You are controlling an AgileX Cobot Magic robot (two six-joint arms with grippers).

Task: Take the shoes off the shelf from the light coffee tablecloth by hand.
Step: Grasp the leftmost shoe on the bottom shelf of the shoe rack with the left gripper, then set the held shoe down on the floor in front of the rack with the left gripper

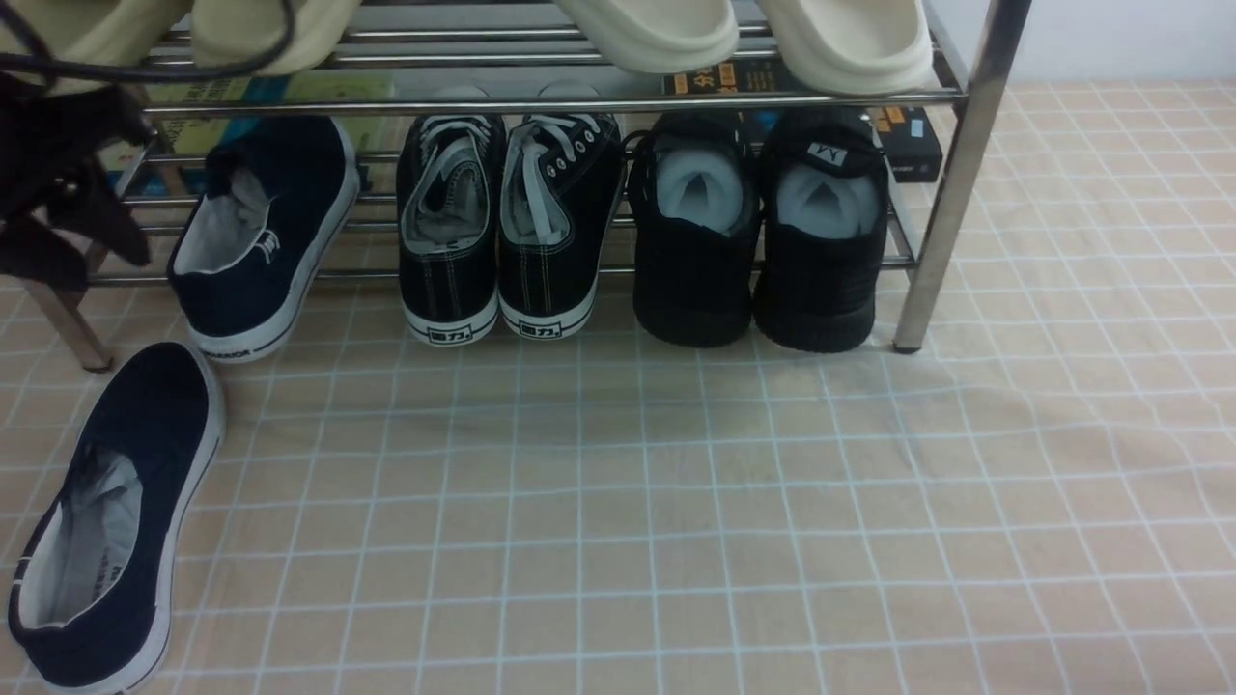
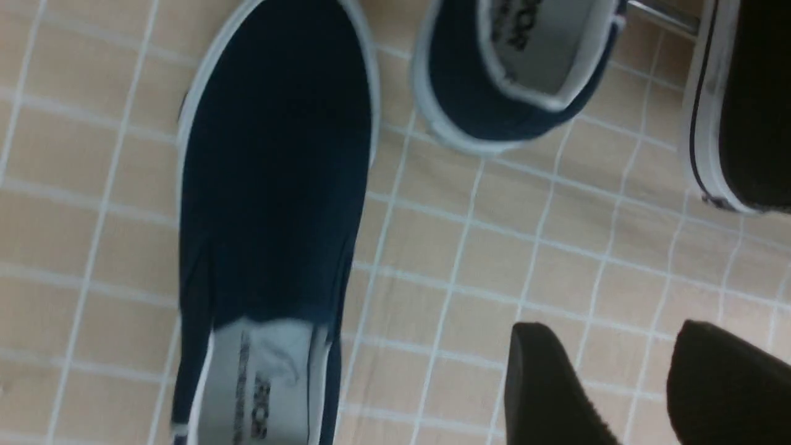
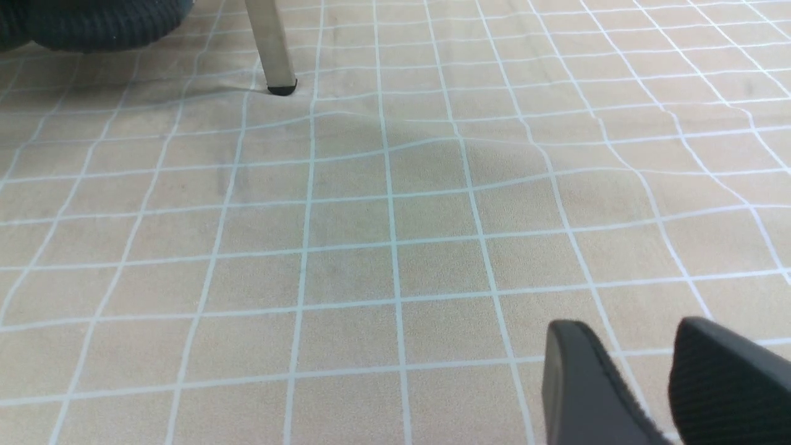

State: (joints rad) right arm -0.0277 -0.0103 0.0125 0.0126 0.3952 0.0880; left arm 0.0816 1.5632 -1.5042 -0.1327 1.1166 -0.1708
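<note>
One navy-blue slip-on shoe (image 1: pixel 111 512) lies flat on the light coffee tablecloth (image 1: pixel 676 502), in front of the shelf's left end. The other navy shoe (image 1: pixel 266 232) leans heel-down against the lower bars of the chrome shelf (image 1: pixel 951 183). My left gripper (image 1: pixel 82 256) hangs at the shelf's left end, above both shoes. In the left wrist view it (image 2: pixel 609 327) is open and empty over bare cloth, beside the flat shoe (image 2: pixel 278 154) and below the leaning shoe (image 2: pixel 513 74). My right gripper (image 3: pixel 627 324) is open and empty over bare cloth, away from the shelf leg (image 3: pixel 269 43).
Black lace-up sneakers (image 1: pixel 507 222) and all-black sneakers (image 1: pixel 763 232) stand on the lower tier, right of the leaning shoe. Cream slippers (image 1: pixel 744 34) sit on the upper tier. Boxes (image 1: pixel 908 145) lie behind the shelf. A cable runs above my left arm.
</note>
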